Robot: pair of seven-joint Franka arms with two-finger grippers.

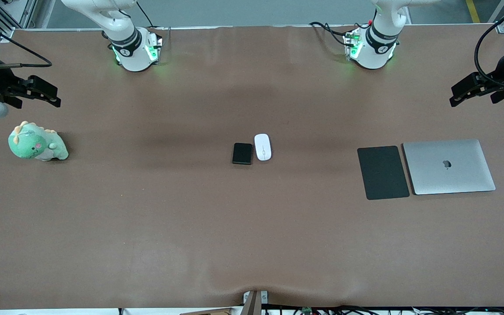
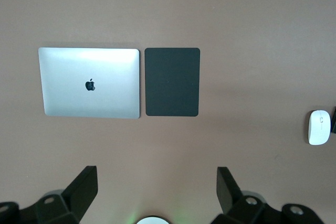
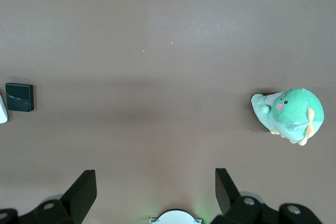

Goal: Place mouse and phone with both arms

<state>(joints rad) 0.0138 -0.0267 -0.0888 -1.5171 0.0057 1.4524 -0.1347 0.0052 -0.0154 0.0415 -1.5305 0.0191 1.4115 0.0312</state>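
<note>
The white mouse (image 1: pixel 263 147) and the black phone (image 1: pixel 242 153) lie side by side at the table's middle, the mouse toward the left arm's end. The mouse also shows at the edge of the left wrist view (image 2: pixel 319 127), and the phone in the right wrist view (image 3: pixel 20 97). My left gripper (image 1: pixel 462 94) hangs open and empty high over the left arm's end of the table, with bare table between its fingers (image 2: pixel 84 188). My right gripper (image 1: pixel 48 97) hangs open and empty high over the right arm's end, its fingers (image 3: pixel 84 191) wide apart.
A matte black mouse pad (image 1: pixel 383 172) and a closed silver laptop (image 1: pixel 449 166) lie side by side toward the left arm's end. A green plush dinosaur (image 1: pixel 37 143) sits toward the right arm's end, off to the side of my right gripper. Brown table (image 1: pixel 190 218) surrounds them.
</note>
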